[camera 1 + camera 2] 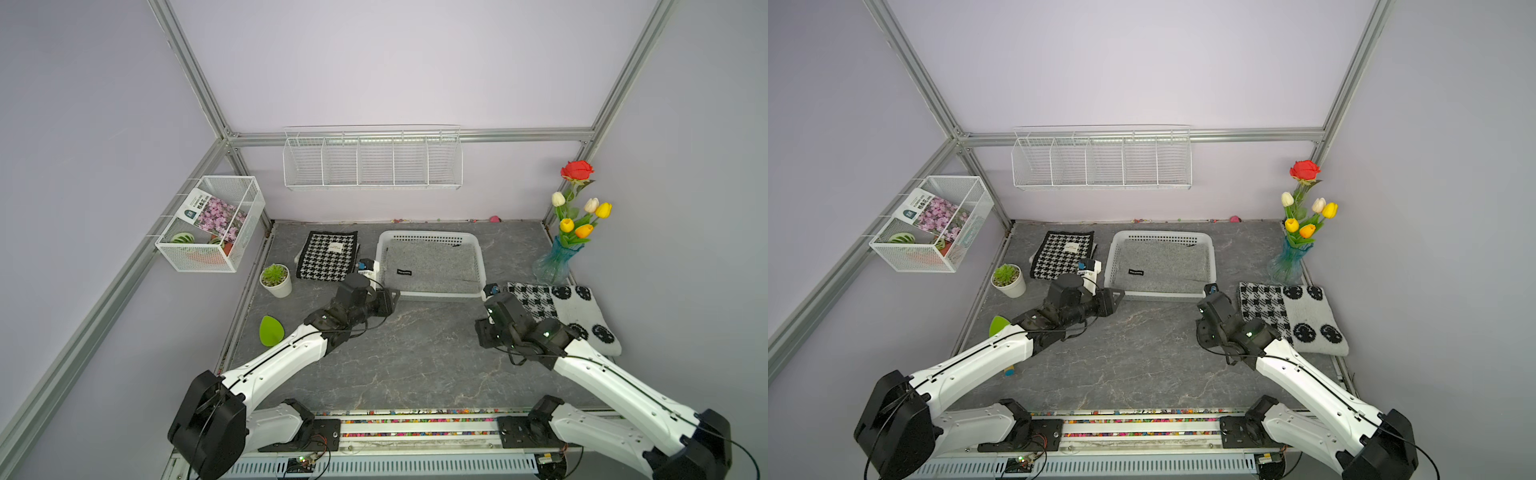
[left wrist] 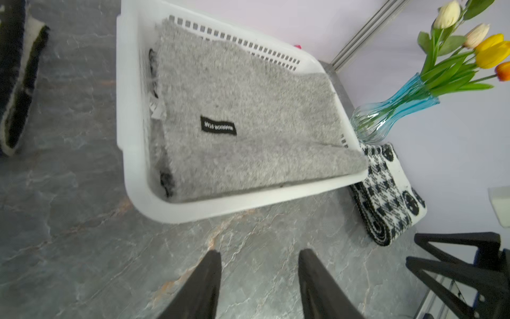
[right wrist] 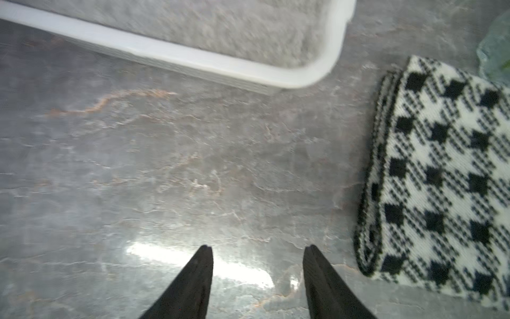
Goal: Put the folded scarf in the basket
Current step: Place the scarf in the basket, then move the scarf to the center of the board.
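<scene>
The folded grey scarf (image 1: 432, 262) (image 1: 1167, 262) with a small black label lies flat inside the low white basket (image 1: 436, 294) (image 1: 1163, 296) at the back middle of the table. In the left wrist view the scarf (image 2: 248, 110) fills the basket (image 2: 129, 110). My left gripper (image 1: 391, 298) (image 2: 259, 252) hovers just off the basket's near left corner, open, with only bare table between its fingers. Off the near right corner, my right gripper (image 1: 484, 332) (image 3: 258, 248) is open and empty, with the basket's rim (image 3: 193, 59) ahead of it.
A houndstooth folded cloth (image 1: 328, 259) lies left of the basket, and a checked one with round motifs (image 1: 561, 311) (image 3: 441, 171) lies right of my right gripper. Also here: a potted plant (image 1: 276, 280), a green wedge (image 1: 271, 330), a flower vase (image 1: 557, 262), a wall rack (image 1: 372, 160) and a mesh box (image 1: 212, 224).
</scene>
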